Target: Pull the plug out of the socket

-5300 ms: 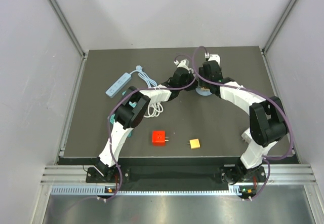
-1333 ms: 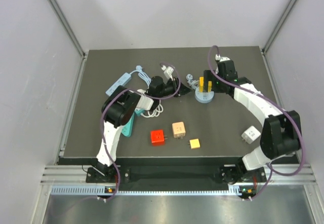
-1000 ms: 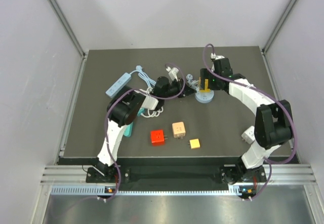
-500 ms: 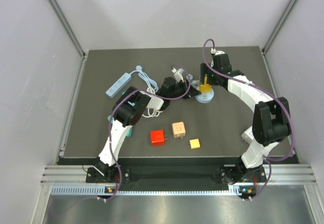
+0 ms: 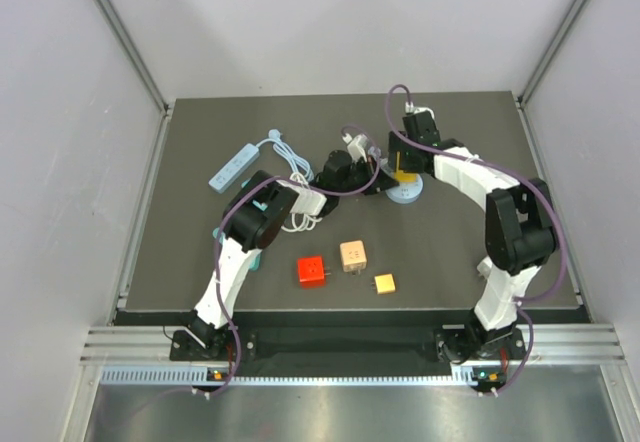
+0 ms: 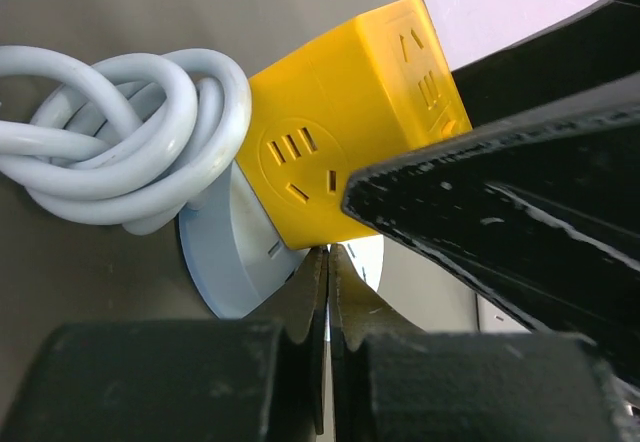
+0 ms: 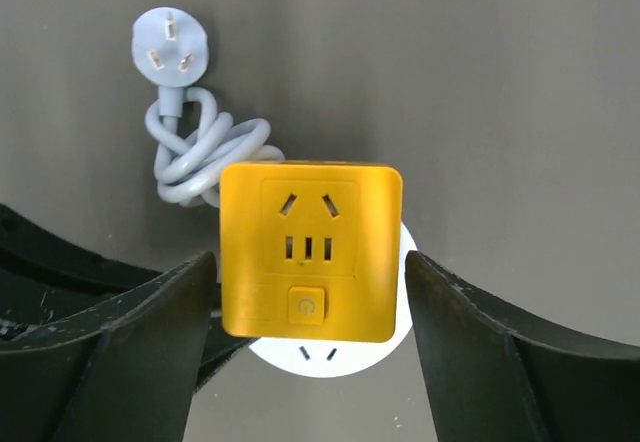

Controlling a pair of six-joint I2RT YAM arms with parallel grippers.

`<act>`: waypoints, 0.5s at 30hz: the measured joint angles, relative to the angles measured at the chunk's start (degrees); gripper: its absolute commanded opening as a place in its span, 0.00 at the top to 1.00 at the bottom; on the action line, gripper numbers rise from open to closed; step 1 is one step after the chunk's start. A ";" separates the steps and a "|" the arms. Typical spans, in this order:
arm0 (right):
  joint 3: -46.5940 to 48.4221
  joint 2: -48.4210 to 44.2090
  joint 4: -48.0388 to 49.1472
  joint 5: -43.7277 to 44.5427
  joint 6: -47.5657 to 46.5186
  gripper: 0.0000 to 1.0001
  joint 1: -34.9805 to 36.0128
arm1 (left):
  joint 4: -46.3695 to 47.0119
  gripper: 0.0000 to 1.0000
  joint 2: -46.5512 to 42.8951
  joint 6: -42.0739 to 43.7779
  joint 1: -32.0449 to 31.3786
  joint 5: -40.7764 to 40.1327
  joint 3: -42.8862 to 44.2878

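**Bracketing the plug ahead of the pull**

We found the plug (image 6: 340, 152), a yellow cube, seated upright on the round socket (image 6: 225, 267) at the back middle of the table (image 5: 440, 262). A knotted cable (image 6: 120, 132) lay touching the socket.

The right gripper (image 7: 310, 262) hung over the plug with its jaws wide apart. One finger stood just beside each side face, and only a sliver of gap showed on either side. We judged that it gripped nothing.

The left gripper (image 6: 326, 262) had its jaws drawn together to a thin seam, with its tips at the socket rim below the plug. We could not tell whether any of the rim was pinched between them.

We judged the step in hand to be the grasp, with the pull not yet begun. In our view, doing it well called for three things:

- The right fingers should close squarely on the two flat faces and stay centred.
- The lift should run straight along the pins, without rocking.
- The left tips should bear down on the rim, or the light socket might rise with the plug.

We also noted the cable as a snag risk.
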 measured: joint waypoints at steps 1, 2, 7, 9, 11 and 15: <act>0.00 0.13 -0.15 0.37 0.24 0.26 0.09 | -0.35 1.00 -0.02 0.11 -0.07 -0.07 0.15; 0.00 0.37 -0.11 0.70 0.55 0.27 0.11 | -0.72 1.00 -0.02 0.20 -0.13 -0.07 0.39; 0.00 1.25 -0.04 1.62 1.44 0.32 0.35 | -3.34 1.00 -0.02 0.83 -0.72 -0.44 1.84; 0.00 1.40 -0.09 1.90 1.70 0.32 0.39 | -4.02 1.00 -0.02 1.05 -0.87 -0.57 2.16; 0.00 1.60 -0.09 2.27 1.90 0.32 0.70 | -4.39 1.00 -0.02 1.18 -0.92 -0.59 2.38; -0.04 1.95 -0.20 3.48 2.60 0.40 1.36 | -5.40 1.00 -0.02 1.25 -0.96 -0.55 2.86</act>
